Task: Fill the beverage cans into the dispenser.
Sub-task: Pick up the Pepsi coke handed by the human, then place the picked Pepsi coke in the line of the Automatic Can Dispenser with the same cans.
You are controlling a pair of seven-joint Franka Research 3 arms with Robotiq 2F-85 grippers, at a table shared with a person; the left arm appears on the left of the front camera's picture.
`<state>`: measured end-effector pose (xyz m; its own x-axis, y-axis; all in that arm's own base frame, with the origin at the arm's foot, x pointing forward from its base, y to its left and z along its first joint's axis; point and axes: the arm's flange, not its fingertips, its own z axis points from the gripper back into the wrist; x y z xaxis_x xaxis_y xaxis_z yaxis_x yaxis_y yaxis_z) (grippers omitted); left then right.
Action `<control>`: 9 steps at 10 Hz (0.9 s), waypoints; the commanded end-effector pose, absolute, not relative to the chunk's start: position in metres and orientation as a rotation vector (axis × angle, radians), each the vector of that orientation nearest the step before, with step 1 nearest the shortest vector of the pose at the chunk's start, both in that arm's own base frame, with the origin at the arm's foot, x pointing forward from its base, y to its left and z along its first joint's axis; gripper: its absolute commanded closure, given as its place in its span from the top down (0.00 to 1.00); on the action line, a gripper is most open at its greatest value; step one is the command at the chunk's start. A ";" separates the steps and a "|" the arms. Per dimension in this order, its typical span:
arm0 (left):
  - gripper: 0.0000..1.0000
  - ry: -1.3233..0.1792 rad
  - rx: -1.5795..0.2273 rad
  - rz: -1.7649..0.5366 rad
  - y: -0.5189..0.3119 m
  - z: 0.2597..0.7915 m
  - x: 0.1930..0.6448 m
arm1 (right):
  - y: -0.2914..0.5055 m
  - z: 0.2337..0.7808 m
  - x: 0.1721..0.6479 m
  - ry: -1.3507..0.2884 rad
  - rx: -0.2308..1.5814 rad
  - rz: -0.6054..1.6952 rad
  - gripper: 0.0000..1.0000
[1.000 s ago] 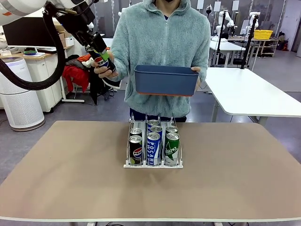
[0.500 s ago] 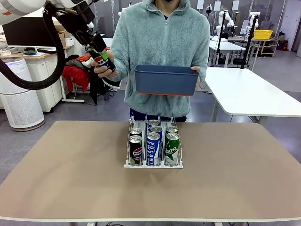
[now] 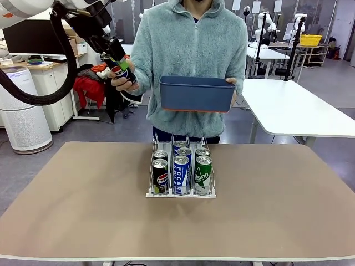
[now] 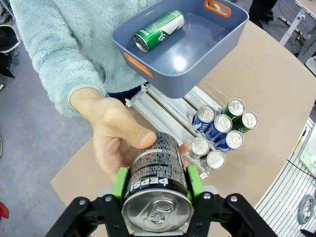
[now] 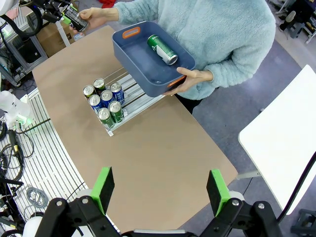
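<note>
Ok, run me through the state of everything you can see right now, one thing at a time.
Pepsi can: in the air, clamped by the left tool, with the person's hand also around it.
Right tool: open, holding nothing.
Dispenser: on the table, seven cans upright in its lanes.
Blue bin: held up by the person, one green can lying on its side inside.
</note>
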<state>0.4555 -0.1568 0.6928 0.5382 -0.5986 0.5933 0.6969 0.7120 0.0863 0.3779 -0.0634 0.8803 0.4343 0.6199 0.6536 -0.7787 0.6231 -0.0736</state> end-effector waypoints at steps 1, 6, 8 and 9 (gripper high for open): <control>0.00 -0.641 -0.166 -0.778 -0.157 0.694 0.455 | -0.062 0.880 0.377 -0.698 0.255 0.884 1.00; 0.00 -0.641 -0.166 -0.778 -0.157 0.694 0.455 | -0.062 0.880 0.377 -0.698 0.255 0.884 1.00; 0.00 -0.641 -0.166 -0.778 -0.157 0.694 0.455 | -0.062 0.880 0.377 -0.698 0.255 0.884 1.00; 0.00 -0.641 -0.166 -0.778 -0.157 0.694 0.455 | -0.062 0.880 0.377 -0.698 0.255 0.884 1.00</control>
<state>0.4555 -0.1569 0.6924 0.5390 -0.5992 0.5920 0.6973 0.7117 0.0855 0.3779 -0.0634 0.8803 0.4343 0.6199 0.6536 -0.7787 0.6231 -0.0736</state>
